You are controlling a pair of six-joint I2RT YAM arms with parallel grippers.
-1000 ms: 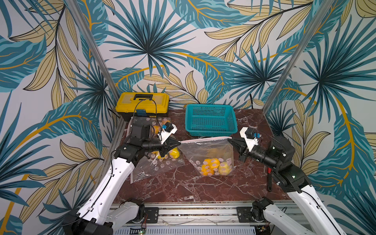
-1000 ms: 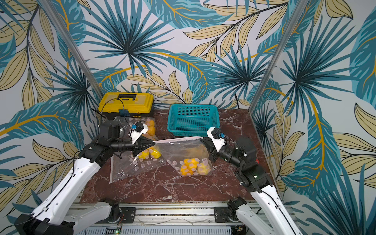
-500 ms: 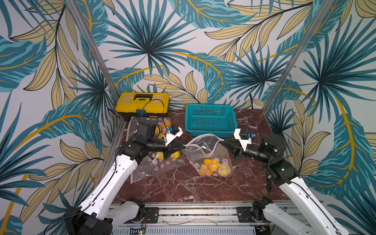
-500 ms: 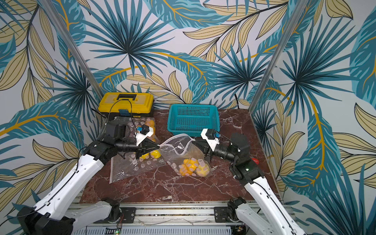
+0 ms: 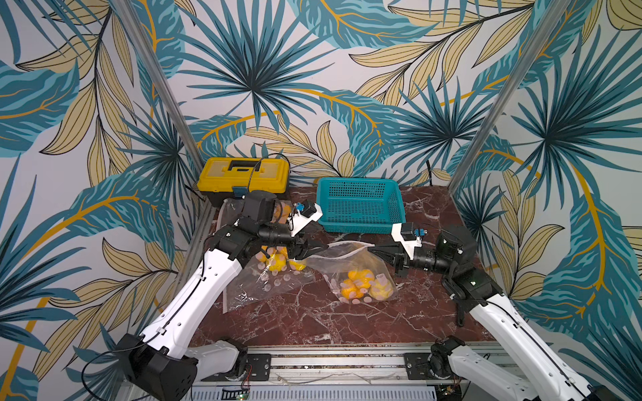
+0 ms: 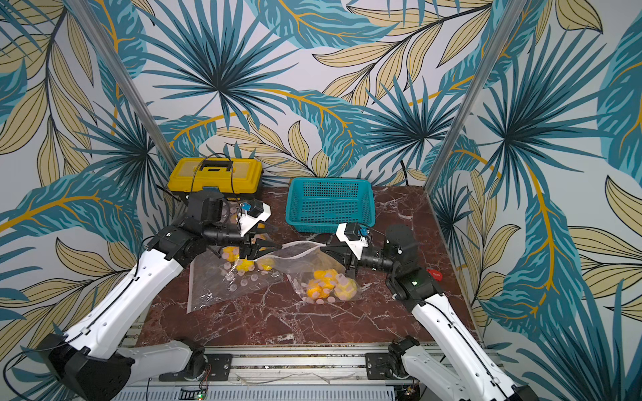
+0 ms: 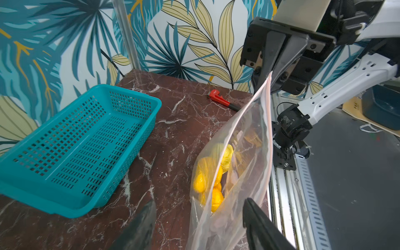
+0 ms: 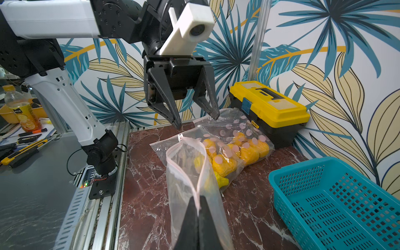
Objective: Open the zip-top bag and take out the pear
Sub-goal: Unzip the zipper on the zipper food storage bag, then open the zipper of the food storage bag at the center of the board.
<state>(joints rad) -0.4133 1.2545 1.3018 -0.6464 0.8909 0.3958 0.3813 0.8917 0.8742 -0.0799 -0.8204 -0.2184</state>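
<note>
Clear crinkly zip-top bag (image 5: 342, 259) — pink seal (image 8: 173, 167), yellow fruit (image 5: 357, 277) — in right gripper (image 5: 371, 249)

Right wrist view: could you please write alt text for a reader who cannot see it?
The shut right gripper pinches the rim of an open zip-top bag. The left gripper hangs open beyond it, over a second bag of yellow fruit, near a toolbox.

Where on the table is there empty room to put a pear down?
The widest bare marble runs along the front, between the held bag, the second bag and the metal rail. The teal basket holds nothing. Another bare patch lies beside the basket in the back right corner. Crowded: the back left, with the yellow toolbox, second bag and left gripper.
</note>
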